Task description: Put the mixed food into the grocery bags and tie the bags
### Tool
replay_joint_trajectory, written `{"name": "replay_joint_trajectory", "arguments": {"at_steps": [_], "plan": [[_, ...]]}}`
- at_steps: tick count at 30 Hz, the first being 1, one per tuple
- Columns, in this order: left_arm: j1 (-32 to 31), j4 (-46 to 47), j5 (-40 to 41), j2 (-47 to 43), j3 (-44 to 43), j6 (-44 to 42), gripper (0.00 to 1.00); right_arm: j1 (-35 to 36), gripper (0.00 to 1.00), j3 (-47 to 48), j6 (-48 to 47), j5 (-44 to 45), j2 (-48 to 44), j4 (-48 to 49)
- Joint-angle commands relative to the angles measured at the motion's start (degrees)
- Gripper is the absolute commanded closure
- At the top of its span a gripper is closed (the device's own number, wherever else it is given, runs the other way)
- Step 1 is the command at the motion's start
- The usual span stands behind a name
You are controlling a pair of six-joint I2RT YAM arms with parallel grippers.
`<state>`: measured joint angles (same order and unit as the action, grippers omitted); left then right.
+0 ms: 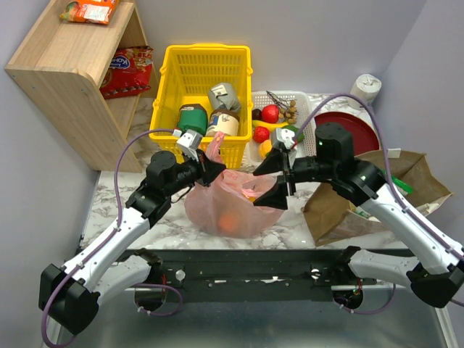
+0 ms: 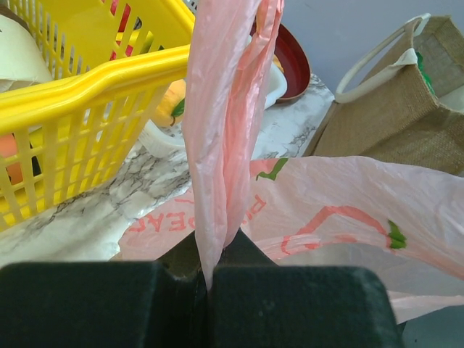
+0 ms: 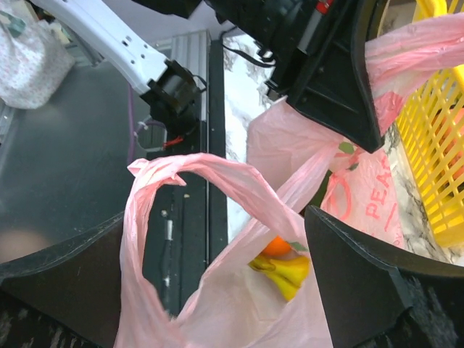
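L jaws pinch pink bag (image 1: 221, 210) handle (image 2: 225, 109), R jaws gape open; marble tabletop (image 2: 87, 217) w/ grey walls (image 1: 326, 36).

The plastic bag (image 1: 225, 206) is thin, see-through pink with darker red lettering and small green leaf marks. Through it show an orange fruit (image 1: 230, 223) and yellow bananas (image 3: 283, 270). The paper bag (image 1: 337, 206) is plain brown. The basket (image 1: 206, 72) is bright yellow, the plate (image 1: 362, 134) dark red, and the worktop (image 1: 107, 194) white marble with grey veins.
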<state>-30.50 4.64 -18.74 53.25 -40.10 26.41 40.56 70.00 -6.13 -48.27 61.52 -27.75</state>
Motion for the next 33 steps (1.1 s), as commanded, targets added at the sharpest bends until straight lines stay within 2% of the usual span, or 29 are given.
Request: {"name": "replay_joint_trajectory", "arguments": {"at_steps": [1, 7, 16, 18, 21, 22, 24, 26, 27, 28, 30, 31, 32, 33], "plan": [[-0.1, -1.0, 0.2, -1.2, -1.8, -0.8, 1.00, 0.4, 0.00, 0.0, -4.2, -0.9, 3.9, 3.3], [-0.1, -1.0, 0.0, -2.0, -1.3, -0.2, 1.00, 0.6, 0.01, 0.8, -4.6, -2.5, 8.3, 5.6], [-0.1, 2.0, -2.4, -1.5, -0.5, 1.0, 1.00, 1.9, 0.01, -3.7, -2.7, 0.6, 9.8, 16.2], [-0.1, 2.3, -2.7, -1.7, -0.5, 1.0, 1.00, 2.0, 0.03, -3.7, -2.6, 0.6, 11.0, 17.0], [-0.1, 3.0, -3.1, -2.3, -0.5, 1.4, 1.00, 2.0, 0.11, -4.1, -2.2, 0.3, 12.6, 18.0], [-0.1, 3.3, -3.1, -2.4, -0.4, 1.5, 1.00, 2.0, 0.17, -4.2, -2.0, 0.0, 12.9, 18.2], [-0.1, 3.4, -3.1, -2.8, -0.4, 1.5, 1.00, 2.0, 0.23, -4.3, -1.8, -0.8, 13.6, 18.5], [0.0, 3.4, -3.1, -3.1, -0.2, 1.6, 1.00, 2.0, 0.37, -4.7, -1.4, -0.9, 13.9, 18.9], [0.0, 3.4, -2.8, -3.2, -0.1, 1.5, 1.00, 2.0, 0.47, -4.8, -1.2, -0.7, 14.0, 18.9], [0.1, 3.2, -2.6, -3.2, -0.1, 1.4, 1.00, 2.0, 0.75, -4.7, -0.8, -0.4, 13.8, 18.8], [0.3, 2.1, -0.9, -3.7, 0.0, 1.0, 1.00, 2.0, 0.95, -4.5, 0.8, 2.9, 13.1, 18.7], [0.4, 0.4, -0.2, -3.9, -0.2, 0.8, 1.00, 2.0, 0.99, -4.3, 1.4, 5.3, 11.5, 18.5], [0.6, -0.8, 1.7, -4.2, -0.4, 0.2, 1.00, 1.9, 0.99, -4.1, 2.3, 8.3, 10.6, 17.7], [0.7, -2.0, 2.7, -4.5, -0.5, 0.0, 1.00, 1.9, 0.99, -3.1, 2.5, 16.1, 9.2, 16.8]]}}
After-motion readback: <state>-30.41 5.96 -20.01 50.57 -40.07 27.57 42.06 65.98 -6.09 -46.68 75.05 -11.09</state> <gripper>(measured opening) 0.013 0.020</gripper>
